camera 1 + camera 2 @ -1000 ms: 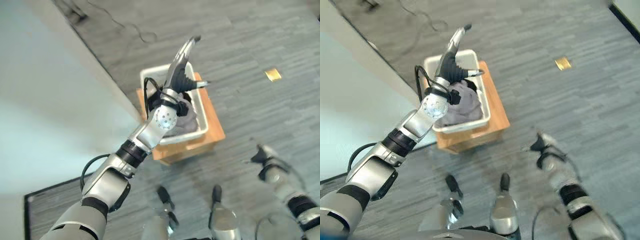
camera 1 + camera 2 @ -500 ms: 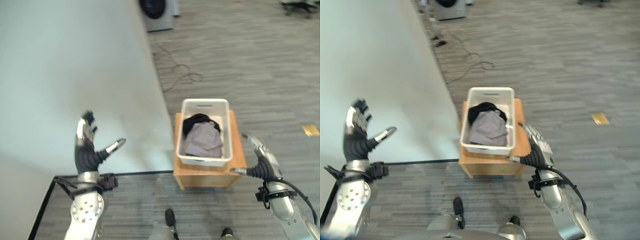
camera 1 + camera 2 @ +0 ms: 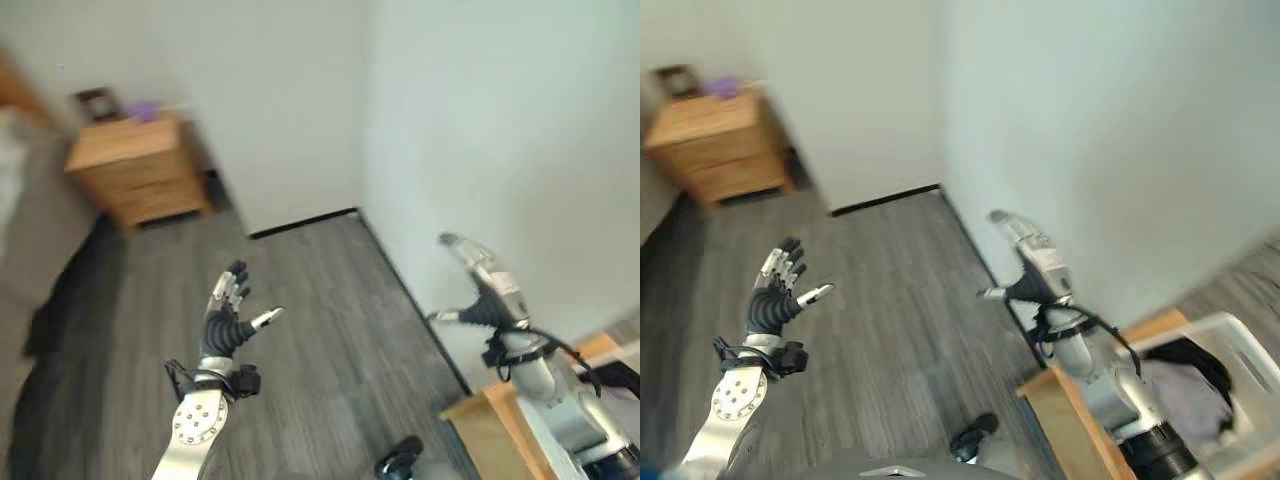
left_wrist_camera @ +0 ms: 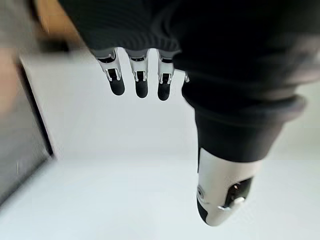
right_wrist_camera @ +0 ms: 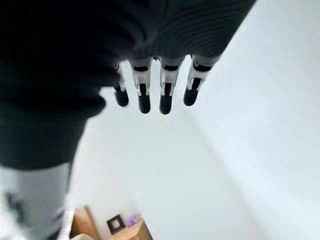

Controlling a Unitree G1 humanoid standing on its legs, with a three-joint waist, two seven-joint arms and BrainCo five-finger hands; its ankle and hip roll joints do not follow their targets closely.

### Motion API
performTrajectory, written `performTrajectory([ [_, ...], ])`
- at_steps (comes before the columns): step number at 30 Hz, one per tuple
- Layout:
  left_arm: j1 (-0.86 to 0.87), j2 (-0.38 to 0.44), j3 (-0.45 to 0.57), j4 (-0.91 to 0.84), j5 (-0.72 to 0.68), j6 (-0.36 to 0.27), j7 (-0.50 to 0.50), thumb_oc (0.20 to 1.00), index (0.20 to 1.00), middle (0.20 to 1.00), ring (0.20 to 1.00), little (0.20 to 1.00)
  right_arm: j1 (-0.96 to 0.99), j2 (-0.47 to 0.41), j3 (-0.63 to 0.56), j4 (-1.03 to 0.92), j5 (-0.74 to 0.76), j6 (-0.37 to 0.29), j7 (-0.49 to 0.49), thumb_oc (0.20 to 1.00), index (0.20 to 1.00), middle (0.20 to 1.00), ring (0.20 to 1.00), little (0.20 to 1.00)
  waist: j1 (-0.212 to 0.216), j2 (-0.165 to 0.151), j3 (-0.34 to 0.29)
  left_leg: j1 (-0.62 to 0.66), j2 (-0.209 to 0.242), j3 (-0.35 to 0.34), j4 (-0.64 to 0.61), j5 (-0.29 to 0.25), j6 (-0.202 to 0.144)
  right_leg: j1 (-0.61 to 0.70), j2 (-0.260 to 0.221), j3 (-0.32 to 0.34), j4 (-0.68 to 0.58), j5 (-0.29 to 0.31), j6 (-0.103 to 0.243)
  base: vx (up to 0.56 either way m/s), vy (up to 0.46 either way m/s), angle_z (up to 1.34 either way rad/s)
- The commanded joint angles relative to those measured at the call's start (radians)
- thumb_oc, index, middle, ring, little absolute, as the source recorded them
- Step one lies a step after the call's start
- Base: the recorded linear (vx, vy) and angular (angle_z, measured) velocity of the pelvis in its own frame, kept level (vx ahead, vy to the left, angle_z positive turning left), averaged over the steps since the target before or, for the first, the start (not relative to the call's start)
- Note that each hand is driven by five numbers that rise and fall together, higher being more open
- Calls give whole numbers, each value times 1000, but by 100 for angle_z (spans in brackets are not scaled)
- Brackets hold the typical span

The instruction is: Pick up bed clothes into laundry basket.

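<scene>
The white laundry basket point(image 3: 1234, 328) sits at the lower right on a low wooden stand point(image 3: 1068, 420), with grey cloth point(image 3: 1180, 392) and black cloth point(image 3: 1196, 358) inside it. My left hand point(image 3: 222, 322) is raised over the dark wood floor, its fingers point(image 4: 141, 84) straight and spread, holding nothing. Near the white wall my right hand point(image 3: 1032, 272) is also lifted, above and left of the basket, with straight fingers point(image 5: 165, 95) and nothing in it. A grey bed edge point(image 3: 40, 240) shows blurred at the far left.
A wooden nightstand point(image 3: 135, 172) with a small purple item point(image 3: 145, 108) on top stands against the back wall at upper left. A white wall corner point(image 3: 365, 150) juts out between the nightstand and the basket. Open floor point(image 3: 320, 330) lies ahead.
The whole picture has swung left, so the basket now sits at the lower right edge and the nightstand has come into view. Both hands stay open and raised.
</scene>
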Motion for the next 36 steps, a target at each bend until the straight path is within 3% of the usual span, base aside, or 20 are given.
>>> performTrajectory([
  [1, -58, -10, -14, -93, -17, -40, -14, 1000, 1000, 1000, 1000, 1000, -45, -30, -11, -53, 31, -16, -20, 1000, 1000, 1000, 1000, 1000, -72, 70, -10, 176, 13, -53, -174, -68, 69, 58, 29, -151, -53, -81, 75, -133, 367, 207],
  [3, -64, 2, -15, -104, -10, -40, -19, 1000, 1000, 1000, 1000, 1000, -54, -22, -9, -47, 36, -13, -14, 1000, 1000, 1000, 1000, 1000, -81, 73, -4, 189, -13, -59, -239, -63, 79, 43, -18, -165, 14, -53, 103, -63, 200, 106],
  [4, -79, 14, -15, -125, 3, -46, -17, 1000, 1000, 1000, 1000, 1000, -77, -1, 8, -31, 49, -13, 2, 1000, 1000, 1000, 1000, 1000, -93, 88, 29, 194, -21, -108, -302, -60, 73, 12, -125, -144, 133, 7, 180, -183, 127, 86],
  [5, -88, 9, -19, -128, 8, -52, -10, 1000, 1000, 1000, 1000, 1000, -81, 12, 26, -26, 56, -12, 3, 1000, 1000, 1000, 1000, 1000, -94, 89, 43, 185, -9, -138, -302, -66, 65, -5, -158, -67, 127, 34, 230, -185, 116, 100],
  [6, -90, 8, -17, -127, 10, -53, -8, 1000, 1000, 1000, 1000, 1000, -87, 12, 28, -22, 56, -13, 2, 1000, 1000, 1000, 1000, 1000, -98, 87, 43, 184, -14, -141, -303, -68, 68, -6, -165, -66, 130, 42, 240, -159, -113, 146],
  [7, -128, -5, -55, -79, 18, -56, 14, 1000, 1000, 1000, 1000, 1000, -88, 35, 48, 1, 78, 2, 3, 1000, 1000, 1000, 1000, 1000, -151, 70, 68, 115, 20, -284, -311, -77, 56, -103, -75, 417, 78, -34, 297, 27, 20, 152],
  [8, -142, -10, -57, -64, 6, -65, 6, 1000, 1000, 1000, 1000, 1000, -86, 37, 46, 4, 85, 11, 6, 1000, 1000, 1000, 1000, 1000, -152, 70, 77, 98, 4, -348, -319, -80, 52, -112, -30, 584, 74, -44, 325, -44, 11, 196],
  [10, -155, -4, -78, -32, -17, -70, -21, 1000, 1000, 1000, 1000, 1000, -71, 57, 47, 5, 88, 17, 12, 1000, 1000, 1000, 1000, 1000, -142, 60, 116, 31, -37, -483, -320, -35, 54, -112, 62, 790, 71, -59, 305, -69, 23, 274],
  [12, -159, 1, -101, -15, -33, -63, -38, 1000, 1000, 1000, 1000, 1000, -65, 69, 50, 10, 90, 22, 19, 1000, 1000, 1000, 1000, 1000, -145, 53, 129, -12, -67, -607, -320, -23, 57, -102, 139, 909, 33, -71, 297, 17, -49, 315],
  [15, -182, 0, -117, 7, -40, -54, -47, 1000, 1000, 1000, 1000, 1000, -88, 70, 79, 36, 101, 30, 32, 1000, 1000, 1000, 1000, 1000, -161, 41, 139, -59, -142, -800, -320, 9, 70, -124, 294, 1170, -29, -65, 274, 111, 23, 235],
  [17, -183, -2, -113, 11, -52, -61, -52, 1000, 1000, 1000, 1000, 1000, -108, 72, 99, 38, 114, 27, 49, 1000, 1000, 1000, 1000, 1000, -146, 32, 135, -79, -172, -836, -320, 17, 74, -102, 292, 1206, -85, -41, 255, 87, -45, 219],
  [18, -170, 13, -87, 5, -59, -65, -42, 1000, 1000, 1000, 1000, 1000, -172, 70, 151, 65, 153, 15, 68, 1000, 1000, 1000, 1000, 1000, -117, 35, 137, -90, -175, -861, -320, 29, 74, -77, 251, 1176, -179, 25, 271, 131, -137, 193],
  [19, -170, 13, -85, 4, -59, -64, -42, 1000, 1000, 1000, 1000, 1000, -176, 71, 152, 69, 154, 13, 67, 1000, 1000, 1000, 1000, 1000, -122, 35, 138, -90, -175, -865, -320, 28, 74, -72, 250, 1172, -186, 28, 271, 110, -189, 156],
  [21, -164, 7, -72, 5, -68, -63, -35, 1000, 1000, 1000, 1000, 1000, -207, 63, 164, 87, 151, 14, 66, 1000, 1000, 1000, 1000, 1000, -96, 41, 147, -108, -142, -798, -320, 54, 54, -50, 183, 1054, -206, 24, 281, -12, -51, 103],
  [24, -171, -7, -45, 8, -94, -61, -45, 1000, 1000, 1000, 1000, 1000, -242, 25, 138, 107, 152, 26, 54, 1000, 1000, 1000, 1000, 1000, -145, 30, 148, -99, 61, -292, -246, 123, 6, -16, 37, 812, -206, 43, 321, -129, -21, 208],
  [25, -168, -8, -43, 20, -103, -54, -49, 1000, 1000, 1000, 1000, 1000, -263, 30, 138, 117, 165, 38, 54, 1000, 1000, 1000, 1000, 1000, -147, 34, 138, -81, 105, -214, -212, 110, -10, 12, 21, 765, -206, 33, 328, -69, -18, 291],
  [26, -168, -8, -42, 20, -104, -54, -50, 1000, 1000, 1000, 1000, 1000, -264, 30, 139, 118, 165, 38, 54, 1000, 1000, 1000, 1000, 1000, -148, 35, 140, -81, 108, -215, -207, 107, -12, 15, 22, 764, -206, 32, 328, -25, -10, 262],
  [28, -163, 2, -17, 41, -81, -40, -42, 1000, 1000, 1000, 1000, 1000, -252, 53, 118, 88, 227, 44, 65, 1000, 1000, 1000, 1000, 1000, -139, 48, 121, -85, 147, -163, -169, 110, -20, 53, -5, 675, -206, 29, 319, -57, 21, 100],
  [32, -141, -1, -8, 73, -63, -6, -45, 1000, 1000, 1000, 1000, 1000, -182, 162, 108, 93, 390, 36, 112, 1000, 1000, 1000, 1000, 1000, -125, 62, 86, -64, 61, -283, -308, 143, 14, 123, -30, 591, -187, 44, 322, 88, 166, 122],
  [36, -130, 25, 18, 115, -30, 17, -39, 1000, 1000, 1000, 1000, 1000, -181, 207, 101, 74, 436, 35, 129, 1000, 1000, 1000, 1000, 1000, -130, 60, 112, -61, 33, -332, -320, 100, 32, 44, -52, 638, 3, 4, 324, 26, 148, 81],
])
